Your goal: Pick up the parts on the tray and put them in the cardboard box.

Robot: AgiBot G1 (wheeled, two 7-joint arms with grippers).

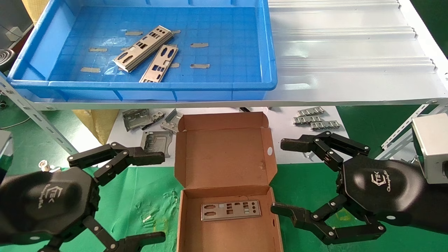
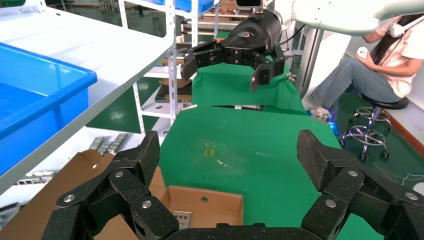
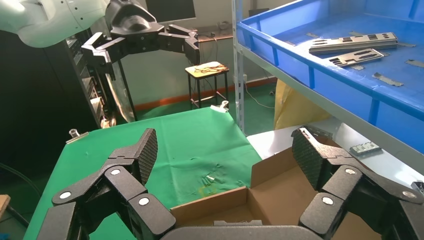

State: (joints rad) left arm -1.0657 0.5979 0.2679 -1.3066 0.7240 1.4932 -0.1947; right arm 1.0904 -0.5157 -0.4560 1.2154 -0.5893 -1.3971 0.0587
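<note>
The blue tray (image 1: 42,49) sits on the white shelf, with two silver punched parts on its floor: a thicker one (image 1: 143,49) and a thinner one (image 1: 159,63) beside it. Both also show in the right wrist view, the thicker part (image 3: 352,42) and the thinner part (image 3: 357,56). Below the shelf, the open cardboard box (image 1: 224,154) holds one part (image 1: 231,210) lying flat. My left gripper (image 1: 155,197) hangs open left of the box and holds nothing. On the box's right side my right gripper (image 1: 280,176) is open too, and holds nothing.
Grey stamped pieces (image 1: 140,119) and small ridged strips (image 1: 315,119) lie on white paper behind the box. Green cloth (image 1: 140,196) covers the table. The pale block (image 1: 430,150) at the far right is part of my right arm. A seated person (image 2: 380,60) shows beyond the table.
</note>
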